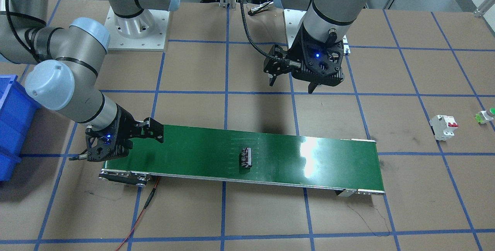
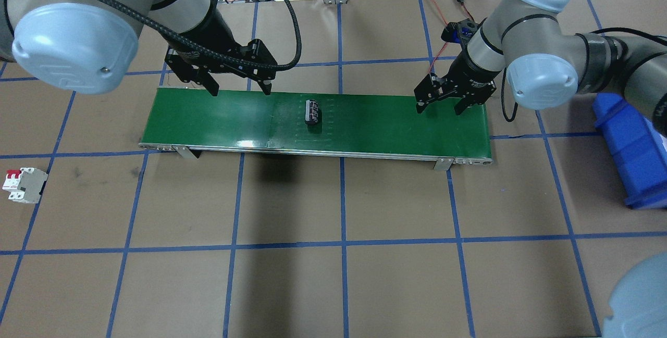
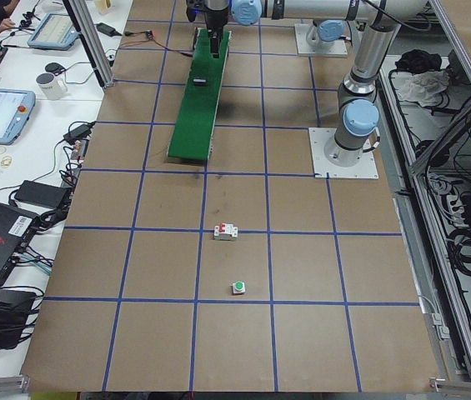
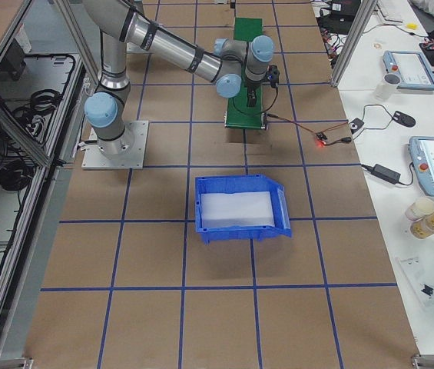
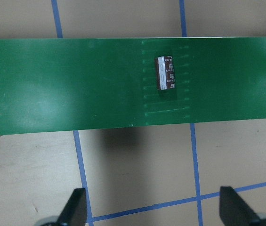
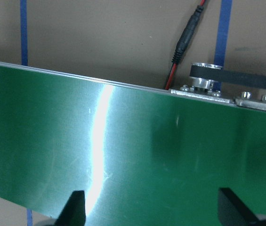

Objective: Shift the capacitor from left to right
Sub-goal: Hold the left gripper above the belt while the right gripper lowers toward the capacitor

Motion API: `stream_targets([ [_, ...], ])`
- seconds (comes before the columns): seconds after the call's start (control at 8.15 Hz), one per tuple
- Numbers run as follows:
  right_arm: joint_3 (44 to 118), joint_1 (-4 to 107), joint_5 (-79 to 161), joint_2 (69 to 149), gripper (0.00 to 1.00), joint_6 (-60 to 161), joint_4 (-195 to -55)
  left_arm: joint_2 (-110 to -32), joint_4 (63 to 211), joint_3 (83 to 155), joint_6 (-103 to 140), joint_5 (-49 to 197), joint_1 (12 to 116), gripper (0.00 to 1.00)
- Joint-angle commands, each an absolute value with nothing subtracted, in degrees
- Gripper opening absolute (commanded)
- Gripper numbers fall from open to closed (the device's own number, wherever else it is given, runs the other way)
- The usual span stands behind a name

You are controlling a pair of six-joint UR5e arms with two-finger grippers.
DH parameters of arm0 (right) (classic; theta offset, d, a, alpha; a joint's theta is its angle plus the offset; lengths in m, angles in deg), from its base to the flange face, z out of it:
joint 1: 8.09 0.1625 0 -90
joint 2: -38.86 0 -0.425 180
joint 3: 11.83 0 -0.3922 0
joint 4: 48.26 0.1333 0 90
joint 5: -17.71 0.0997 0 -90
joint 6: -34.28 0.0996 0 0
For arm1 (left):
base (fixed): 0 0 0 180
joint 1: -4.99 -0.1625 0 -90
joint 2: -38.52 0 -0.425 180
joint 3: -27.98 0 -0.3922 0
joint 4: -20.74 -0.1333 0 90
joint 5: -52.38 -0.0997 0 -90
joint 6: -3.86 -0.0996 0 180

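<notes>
The brown tabletop carries a long green conveyor belt running 9 to 3 o'clock in the overhead view, with a blue bin beyond its 3 o'clock end. The right pincer hovers released over that end of the belt, its fingers spread along the belt's length and nothing between them. The left pincer hangs just as released above the belt's 12 o'clock edge, at about 10 o'clock from the capacitor. The capacitor lies on its side near the middle of the belt, well apart from both pincers, its long axis pointing 12 to 6 o'clock across the belt. A white breaker sits far off at 8 o'clock and plays no part.

The step in hand looks like the pick-up by the right arm. The finger spread already suits the capacitor's lie, so the pincer should keep that heading and centre over the black body before it descends. Lying crosswise, the cylinder can likely roll along the belt, so both pads ought to meet its flanks together, low enough to catch the widest part without scraping the green surface
</notes>
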State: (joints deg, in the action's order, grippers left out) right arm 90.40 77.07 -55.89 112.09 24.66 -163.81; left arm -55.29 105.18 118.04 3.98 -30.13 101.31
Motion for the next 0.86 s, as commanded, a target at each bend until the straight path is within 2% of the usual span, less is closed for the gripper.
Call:
stream_targets([
  [0.0,90.1,77.6,-55.9,112.3,1.0,27.2,-164.6,-55.6,105.0,118.2,4.0,-30.2,101.3,1.0],
  [0.74,89.7,83.3,-59.3,111.4,1.0,33.0,-170.6,-55.8,105.0,118.0,4.1,-28.4,101.3,1.0],
])
